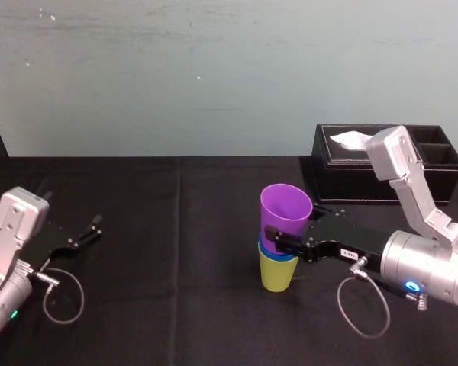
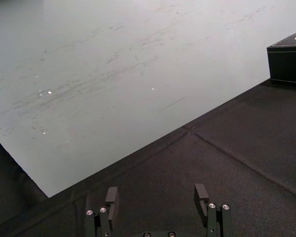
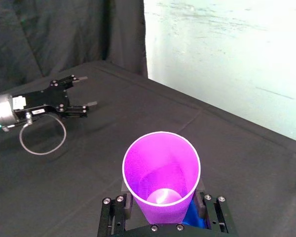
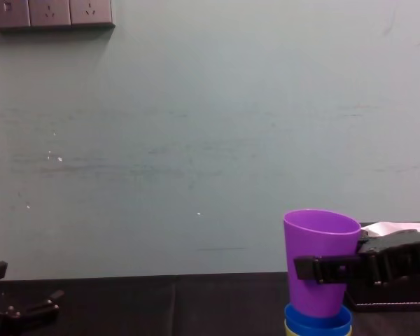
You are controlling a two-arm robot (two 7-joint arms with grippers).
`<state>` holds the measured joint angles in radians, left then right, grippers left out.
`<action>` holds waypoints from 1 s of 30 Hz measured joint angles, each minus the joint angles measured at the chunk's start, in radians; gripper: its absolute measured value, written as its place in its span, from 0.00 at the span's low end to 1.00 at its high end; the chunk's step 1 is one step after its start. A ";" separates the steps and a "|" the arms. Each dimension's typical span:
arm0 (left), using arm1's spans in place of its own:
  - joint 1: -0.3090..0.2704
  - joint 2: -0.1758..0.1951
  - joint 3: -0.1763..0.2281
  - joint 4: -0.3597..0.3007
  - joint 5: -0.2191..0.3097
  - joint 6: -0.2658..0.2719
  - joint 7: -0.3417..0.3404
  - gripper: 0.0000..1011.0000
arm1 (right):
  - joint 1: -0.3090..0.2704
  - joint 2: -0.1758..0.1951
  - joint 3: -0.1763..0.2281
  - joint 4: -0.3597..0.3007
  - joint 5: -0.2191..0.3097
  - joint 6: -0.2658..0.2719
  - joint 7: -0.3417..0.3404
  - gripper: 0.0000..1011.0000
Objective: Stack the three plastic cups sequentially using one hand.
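Note:
A purple cup [image 1: 285, 210] stands slightly tilted, its base set into a blue cup [image 1: 266, 248], which sits nested in a yellow-green cup [image 1: 277, 274] at the table's middle. From the right, my right gripper [image 1: 282, 238] reaches in and is shut on the purple cup, a finger on each side of its lower half. In the right wrist view the purple cup [image 3: 160, 173] sits between the fingers, with the blue cup [image 3: 195, 217] showing below. The chest view shows the purple cup [image 4: 320, 238] over the blue rim [image 4: 318, 318]. My left gripper [image 1: 84, 232] rests open at the far left, holding nothing.
A black tissue box [image 1: 382, 164] stands at the back right, just behind my right arm. A black cloth [image 1: 175, 252] covers the table, with a pale wall close behind it. A cable loop [image 1: 61, 297] hangs by my left wrist.

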<state>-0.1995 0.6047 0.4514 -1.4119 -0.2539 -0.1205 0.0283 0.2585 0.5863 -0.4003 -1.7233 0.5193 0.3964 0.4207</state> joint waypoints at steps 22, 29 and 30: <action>0.000 0.000 0.000 0.000 0.000 0.000 0.000 0.99 | 0.035 0.006 -0.034 0.062 0.004 -0.013 -0.019 0.72; 0.000 0.000 0.000 0.000 0.000 0.000 0.000 0.99 | 0.040 -0.001 -0.046 0.081 -0.008 -0.020 -0.021 0.72; 0.000 0.000 0.000 0.000 0.000 0.000 0.000 0.99 | 0.040 -0.001 -0.046 0.081 -0.008 -0.020 -0.021 0.72</action>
<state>-0.1996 0.6047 0.4514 -1.4120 -0.2539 -0.1205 0.0283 0.2986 0.5854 -0.4461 -1.6425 0.5115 0.3760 0.3993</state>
